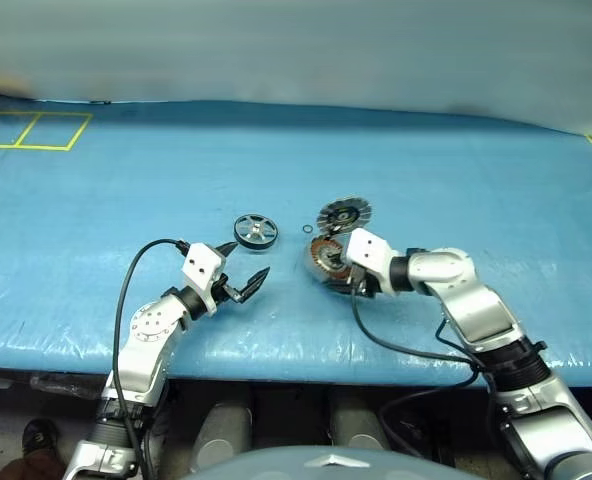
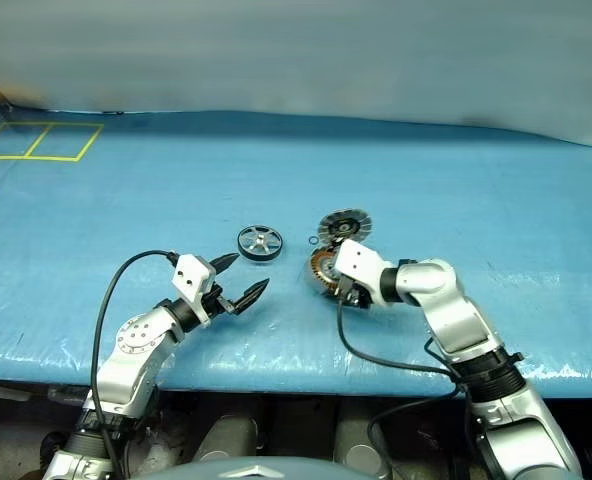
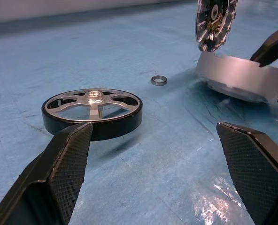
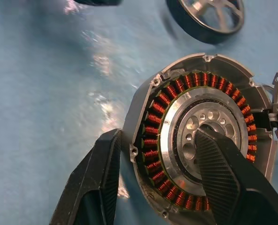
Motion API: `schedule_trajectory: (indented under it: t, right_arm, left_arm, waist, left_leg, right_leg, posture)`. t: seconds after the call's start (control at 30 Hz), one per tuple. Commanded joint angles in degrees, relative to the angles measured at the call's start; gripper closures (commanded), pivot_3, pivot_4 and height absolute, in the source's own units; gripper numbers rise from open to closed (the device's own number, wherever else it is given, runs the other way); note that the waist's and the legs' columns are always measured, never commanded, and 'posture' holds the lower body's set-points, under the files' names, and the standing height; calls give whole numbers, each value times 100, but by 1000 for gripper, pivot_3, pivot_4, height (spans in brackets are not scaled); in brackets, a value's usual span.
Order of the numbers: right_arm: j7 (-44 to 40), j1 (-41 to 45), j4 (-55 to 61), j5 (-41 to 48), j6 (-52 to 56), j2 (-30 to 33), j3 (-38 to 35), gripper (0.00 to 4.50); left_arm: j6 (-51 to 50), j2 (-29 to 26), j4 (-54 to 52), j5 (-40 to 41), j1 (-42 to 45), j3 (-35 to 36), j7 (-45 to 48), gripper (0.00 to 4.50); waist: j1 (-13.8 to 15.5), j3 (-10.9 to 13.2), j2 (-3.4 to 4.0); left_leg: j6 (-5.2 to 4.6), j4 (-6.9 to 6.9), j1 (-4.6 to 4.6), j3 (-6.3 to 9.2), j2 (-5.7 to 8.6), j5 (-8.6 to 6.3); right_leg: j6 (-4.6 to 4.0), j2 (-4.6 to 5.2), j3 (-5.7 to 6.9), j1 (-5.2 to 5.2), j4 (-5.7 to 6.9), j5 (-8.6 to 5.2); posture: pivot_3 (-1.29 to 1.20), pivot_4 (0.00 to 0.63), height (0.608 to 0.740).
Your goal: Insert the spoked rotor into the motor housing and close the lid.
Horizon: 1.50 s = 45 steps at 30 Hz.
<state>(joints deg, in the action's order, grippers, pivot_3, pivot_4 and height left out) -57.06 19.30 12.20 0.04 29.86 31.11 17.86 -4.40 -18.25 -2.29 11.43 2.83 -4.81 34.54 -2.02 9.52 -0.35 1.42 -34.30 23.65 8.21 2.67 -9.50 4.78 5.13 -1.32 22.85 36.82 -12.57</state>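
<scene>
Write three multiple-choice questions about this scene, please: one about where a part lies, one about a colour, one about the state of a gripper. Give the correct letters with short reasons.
1. Where does the spoked rotor lie?
A. Inside the motor housing
B. On the blue table cover, apart from the housing
C. Between the right gripper's fingers

2. What colour are the windings inside the motor housing?
A. Copper-orange
B. Green
C. White

3. How is the left gripper?
A. Shut on the rotor
B. Shut on the small ring
C. Open, holding nothing

Key:
1 B: the rotor lies flat on the table cover, with bare cover between it and the housing.
2 A: the right wrist view shows a ring of copper-orange coils.
3 C: in the left wrist view its fingers stand wide apart, with the rotor beyond them.
</scene>
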Motion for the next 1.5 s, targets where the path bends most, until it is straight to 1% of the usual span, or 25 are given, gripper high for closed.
schedule_trajectory:
  t: [0.03,0.3,0.4,0.63,0.7,0.73,0.87,0.9,1.03,1.17,1.27,1.5]
  right_arm:
    - [102,-46,465,83,324,-129,273,2404]
    - [607,6,538,35,1062,-553,679,2404]
    - [738,-10,479,-58,1115,-587,849,2404]
    - [775,-64,649,144,1177,-699,885,2404]
    - [799,-80,653,185,1173,-751,865,1686]
    - [793,-98,694,297,1203,-815,801,1489]
    - [816,-125,994,939,1575,-1136,390,157]
    - [842,-120,1051,1093,1675,-1199,287,71]
    - [949,-71,1234,1612,1937,-1356,-104,71]
    - [1081,-23,1403,2180,2160,-1464,-647,71]
    - [1162,-43,1400,2249,2069,-1187,-920,71]
    - [1452,-277,790,1740,1457,-270,-1203,71]
  left_arm:
    - [123,-28,-217,-6,-3,74,-26,0]
    - [141,-63,-307,-15,-138,113,-105,0]
    - [139,-81,-347,-17,-200,141,-135,0]
    - [120,-125,-388,-45,-254,189,-168,0]
    - [115,-135,-388,-47,-250,185,-176,0]
    - [115,-139,-384,-46,-247,184,-179,0]
    - [115,-152,-363,-45,-237,181,-184,0]
    - [113,-153,-360,-45,-235,180,-185,0]
    - [114,-151,-342,-45,-222,170,-179,0]
    - [126,-151,-324,-32,-209,176,-163,0]
    - [131,-173,-348,-17,-237,192,-139,0]
    - [131,-359,-373,13,-358,278,-19,0]
  waist:
    - [1,0,0]
    - [-18,-5,-9]
    - [-18,-9,-14]
    - [-19,-17,-24]
    - [-17,-17,-24]
    - [-10,-16,-24]
    - [-1,-16,-24]
    - [3,-16,-24]
    - [15,-15,-23]
    - [16,-15,-23]
    - [31,-14,-22]
    - [56,-14,-22]
  left_leg:
    - [0,-2,0,0,0,0]
    - [2,1,-5,0,-6,-1]
    - [3,0,-9,-2,-13,-2]
    - [6,1,-12,-4,-22,-3]
    - [9,4,-12,-3,-22,-5]
    - [10,6,-11,-3,-22,-6]
    - [13,11,-1,0,-21,-8]
    - [13,11,1,0,-20,-8]
    - [13,6,3,1,-18,-8]
    - [14,6,2,0,-20,-8]
    - [14,8,3,0,-19,-9]
    - [14,10,5,-4,-18,-9]
  right_leg:
    - [0,0,0,0,0,0]
    - [-2,-3,1,0,1,-1]
    - [-5,-4,9,0,2,-1]
    - [-11,-5,16,0,3,-2]
    - [-12,-5,18,1,2,-2]
    - [-12,-4,18,2,2,-2]
    - [-5,-4,22,13,1,3]
    - [-5,-4,22,13,0,3]
    - [-11,-2,22,12,-1,-1]
    - [-13,-3,23,12,0,-2]
    - [-13,-2,23,13,-1,-3]
    - [-17,1,24,16,-4,-5]
  posture:
    - [0,150,740]
    - [0,150,740]
    - [0,150,740]
    - [0,150,740]
    - [0,150,740]
    - [0,150,740]
    - [0,150,740]
    - [0,150,740]
    - [0,150,740]
    - [0,150,740]
    - [0,150,740]
    - [0,150,740]
